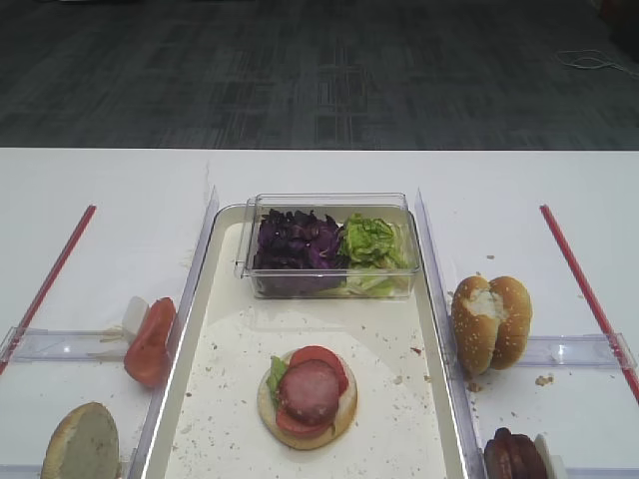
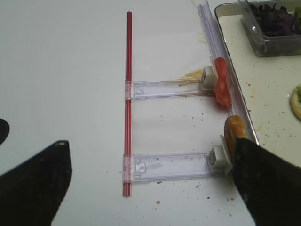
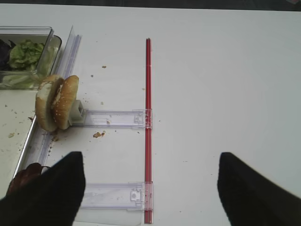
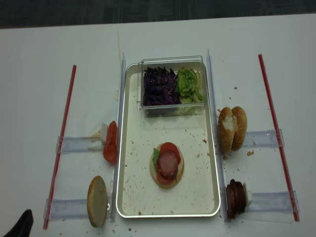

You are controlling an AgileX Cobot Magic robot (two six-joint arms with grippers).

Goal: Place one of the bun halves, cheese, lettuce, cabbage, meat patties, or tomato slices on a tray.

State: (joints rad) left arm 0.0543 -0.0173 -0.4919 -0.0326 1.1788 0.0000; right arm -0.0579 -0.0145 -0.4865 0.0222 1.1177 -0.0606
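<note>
The cream tray (image 1: 399,419) (image 4: 197,190) holds a bun half topped with lettuce, tomato and a meat patty (image 1: 309,391). A clear box at its far end holds cabbage (image 1: 297,242) and lettuce (image 1: 371,241). Right of the tray stand two bun halves (image 1: 491,324) (image 3: 56,102) and meat patties (image 1: 514,457) (image 3: 26,176). Left of it stand tomato slices (image 1: 150,342) (image 2: 222,87) and a bun half (image 1: 80,442) (image 2: 233,132). My right gripper (image 3: 150,188) and left gripper (image 2: 150,188) both hang open over bare table, holding nothing. Cheese is out of view.
Clear plastic holders (image 3: 115,118) (image 2: 164,89) run out from the tray's sides to red strips (image 1: 579,279) (image 1: 50,279) on each side. Crumbs lie scattered on the tray and the table. White table surface stretches beyond both red strips.
</note>
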